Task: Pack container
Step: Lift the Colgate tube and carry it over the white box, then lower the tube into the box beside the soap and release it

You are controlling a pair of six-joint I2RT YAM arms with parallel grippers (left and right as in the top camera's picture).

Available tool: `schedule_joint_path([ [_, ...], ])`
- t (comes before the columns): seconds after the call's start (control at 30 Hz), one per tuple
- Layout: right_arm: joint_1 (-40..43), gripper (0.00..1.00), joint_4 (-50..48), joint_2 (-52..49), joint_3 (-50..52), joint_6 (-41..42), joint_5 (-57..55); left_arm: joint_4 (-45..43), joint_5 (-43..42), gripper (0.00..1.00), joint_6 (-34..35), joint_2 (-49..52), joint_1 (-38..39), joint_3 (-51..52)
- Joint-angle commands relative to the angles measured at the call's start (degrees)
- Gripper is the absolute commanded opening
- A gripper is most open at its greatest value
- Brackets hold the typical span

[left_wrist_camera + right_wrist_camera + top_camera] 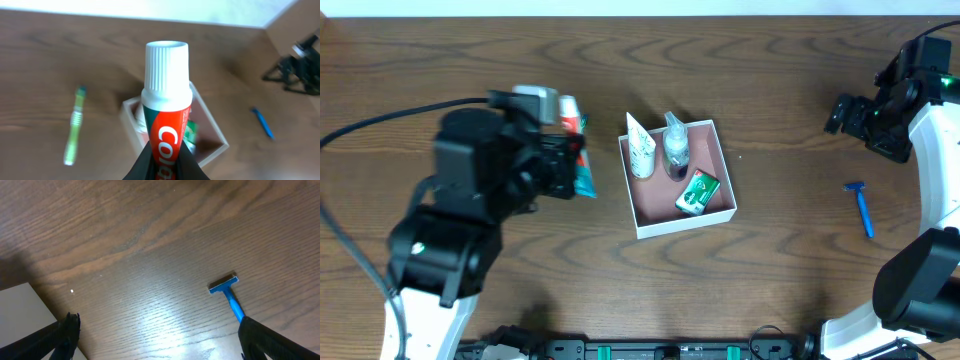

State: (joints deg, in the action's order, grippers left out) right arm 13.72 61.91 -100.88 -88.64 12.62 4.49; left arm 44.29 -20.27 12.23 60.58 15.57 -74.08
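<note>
The container (685, 226) is a square white-walled box with a pinkish inside at the table's middle. It holds a white tube (640, 148), a dark bottle (676, 148) and a green soap box (697, 192). My left gripper (568, 162) is shut on a red, green and white toothpaste tube (571, 112) just left of the container. In the left wrist view the tube (166, 105) stands out of the jaws (167, 167) with its white cap pointing forward, above the container (214, 154). My right gripper (850, 115) is open and empty at the far right, above bare table in its wrist view (160, 340).
A blue razor (861, 205) lies right of the container, near the right arm; it also shows in the right wrist view (227, 292) and the left wrist view (262, 122). A green toothbrush (75, 125) lies on the table left of the container, hidden under the left arm in the overhead view.
</note>
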Motion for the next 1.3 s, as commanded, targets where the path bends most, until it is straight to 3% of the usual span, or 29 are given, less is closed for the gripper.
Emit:
schedule_joint_path([
  [0.0,0.48,0.99,0.02,-0.28,0.22,0.63,0.2,-0.72,-0.7,0.09,6.43,3.26,4.35,-1.05],
  [0.2,0.48,0.99,0.02,-0.28,0.22,0.63,0.2,-5.27,-0.7,0.09,6.51,10.03,12.79,-1.05],
  [0.57,0.48,0.99,0.02,-0.28,0.22,0.63,0.2,-10.62,8.37,0.09,-19.21,17.92,23.5,-1.05],
  [0.93,0.48,0.99,0.02,-0.28,0.22,0.63,0.2,-11.06,8.35,0.09,-36.37,28.59,24.44,-1.05],
  [1.27,0.48,0.99,0.02,-0.28,0.22,0.63,0.2,-10.45,7.8,0.06,-43.58,29.4,24.44,-1.03],
])
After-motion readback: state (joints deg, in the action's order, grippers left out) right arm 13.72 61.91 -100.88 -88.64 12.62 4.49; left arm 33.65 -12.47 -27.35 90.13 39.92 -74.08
